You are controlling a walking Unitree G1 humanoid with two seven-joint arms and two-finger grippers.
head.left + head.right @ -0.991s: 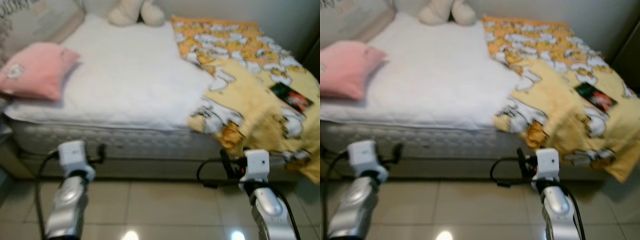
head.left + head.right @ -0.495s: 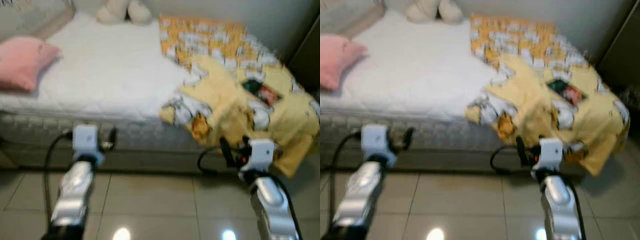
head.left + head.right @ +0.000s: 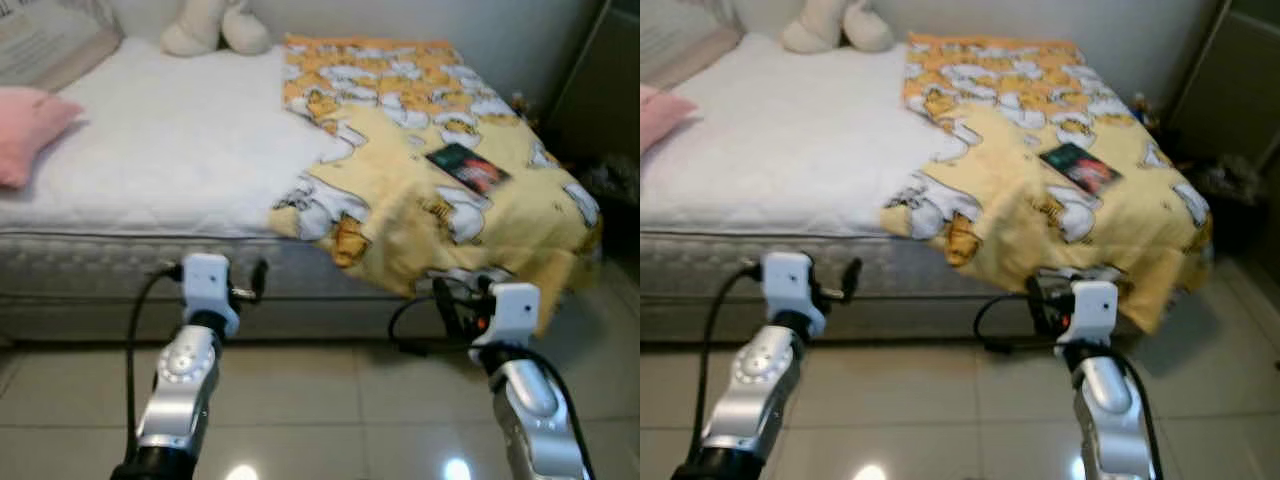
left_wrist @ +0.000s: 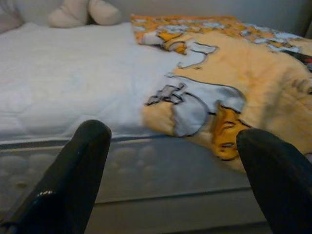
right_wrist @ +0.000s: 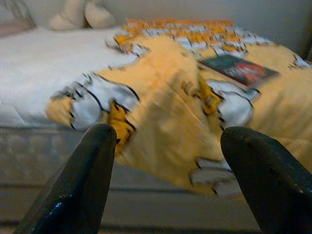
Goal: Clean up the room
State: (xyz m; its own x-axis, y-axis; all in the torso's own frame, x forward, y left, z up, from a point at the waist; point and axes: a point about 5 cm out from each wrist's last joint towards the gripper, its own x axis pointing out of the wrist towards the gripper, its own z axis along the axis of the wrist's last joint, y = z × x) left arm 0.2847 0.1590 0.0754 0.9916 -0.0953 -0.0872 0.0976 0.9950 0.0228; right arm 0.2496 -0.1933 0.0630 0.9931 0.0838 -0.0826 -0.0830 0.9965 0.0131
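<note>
A bed with a white mattress (image 3: 170, 150) stands before me. A yellow blanket (image 3: 430, 150) printed with cartoon cats covers its right half and hangs over the front edge. A dark book (image 3: 467, 167) lies on the blanket. My left gripper (image 4: 178, 156) is held low before the mattress side, open and empty. My right gripper (image 5: 168, 156) faces the hanging blanket edge, open and empty as well. Both arms reach forward over the tiled floor, short of the bed.
A pink pillow (image 3: 25, 130) lies at the bed's left end, and a cream plush toy (image 3: 215, 25) sits at the far edge by the wall. A dark cabinet (image 3: 600, 90) stands to the right. Glossy beige floor tiles (image 3: 340, 400) spread between me and the bed.
The whole view has shifted, so the camera has turned to the right: the bed and pillow slid left and the blanket came toward the centre. Both grippers remain open and empty.
</note>
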